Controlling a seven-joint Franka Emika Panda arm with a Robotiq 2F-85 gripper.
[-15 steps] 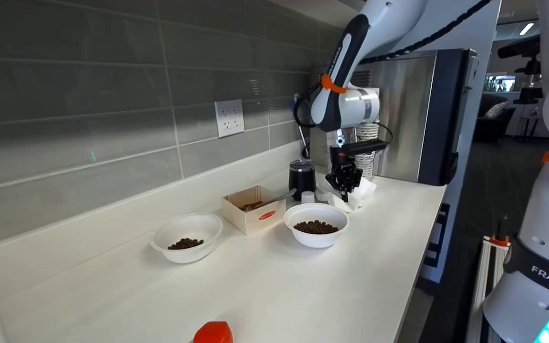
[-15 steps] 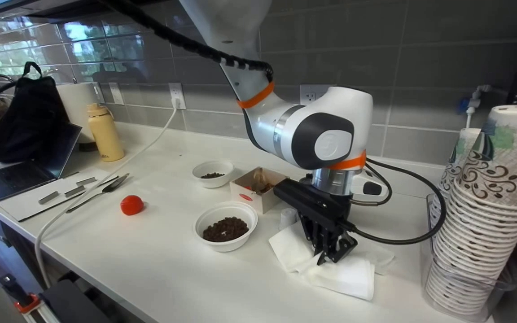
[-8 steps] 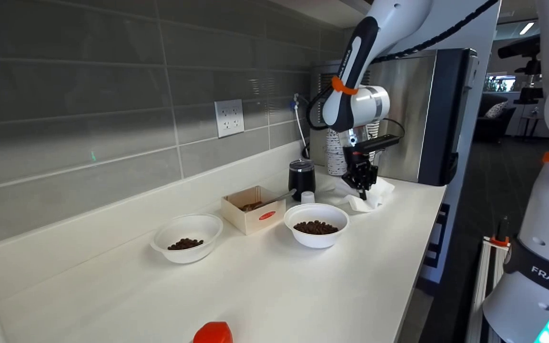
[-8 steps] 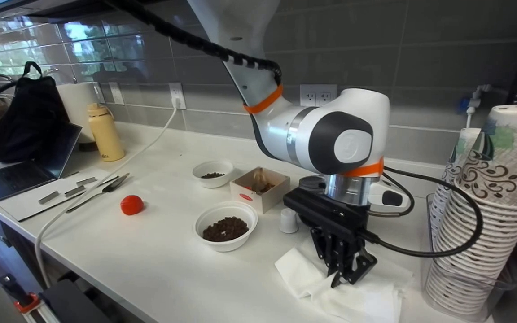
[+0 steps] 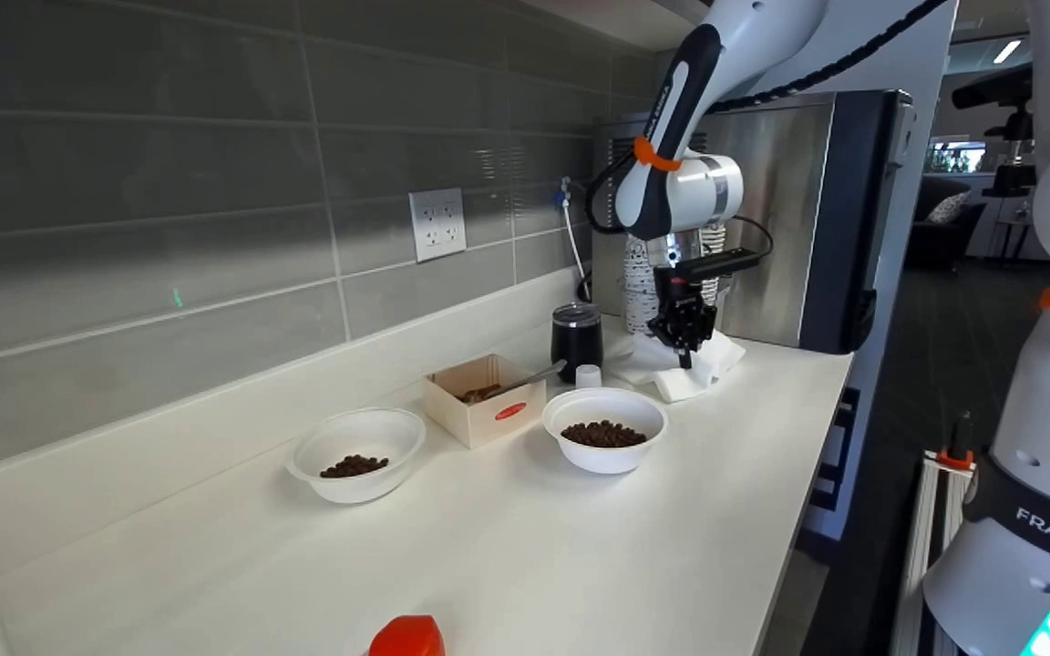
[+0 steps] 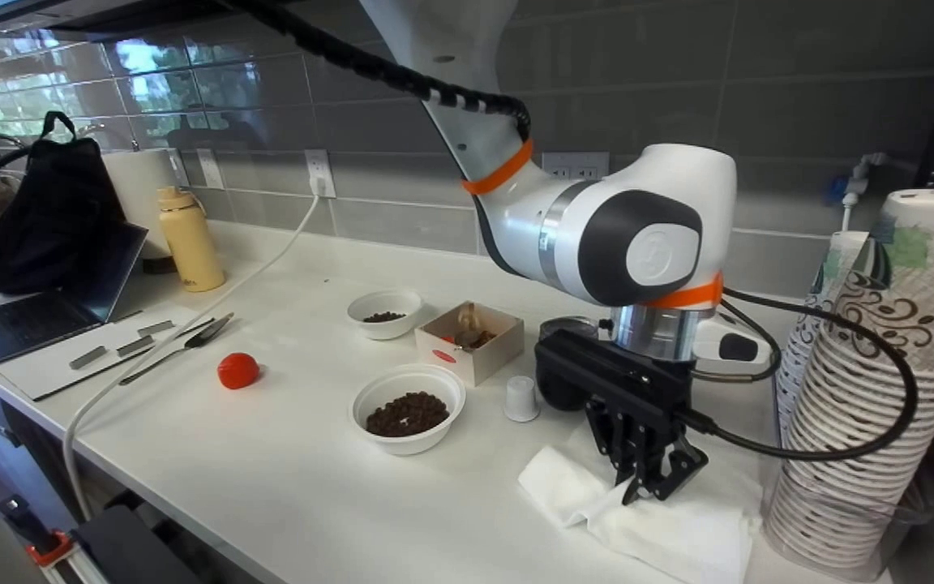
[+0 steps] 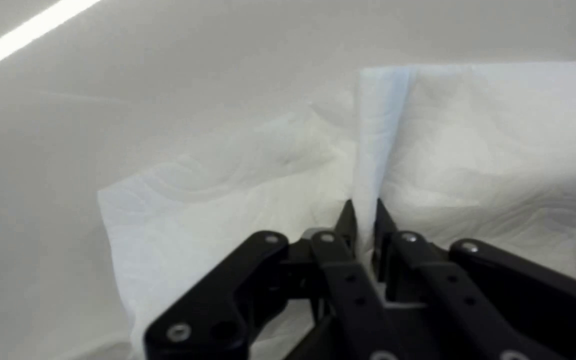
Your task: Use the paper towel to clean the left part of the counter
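Note:
The paper towel (image 6: 678, 539) is a white, rumpled sheet lying on the off-white counter (image 6: 313, 495) beside the cups; it also shows in an exterior view (image 5: 716, 355). In the wrist view the towel (image 7: 238, 215) spreads to both sides of my gripper (image 7: 365, 212), with a raised fold pinched between the two fingertips. In both exterior views my gripper (image 6: 641, 495) (image 5: 684, 360) points down at the middle of the towel, close to the counter surface. Part of the towel is hidden behind the gripper. The counter also shows in an exterior view (image 5: 507, 565).
Stacked paper cups (image 6: 872, 422) stand in a clear holder beside the towel. A small white cup (image 6: 520, 399), a dark tumbler (image 5: 577, 343), an open box (image 6: 471, 345) and two white bowls (image 6: 408, 442) (image 6: 384, 328) stand nearby. A red object (image 6: 238, 371) lies farther along.
My gripper has dragged the towel along the counter toward the stacked cups, away from the bowls. In the last half second it also shifted slightly back toward the wall. The fold stays gripped.

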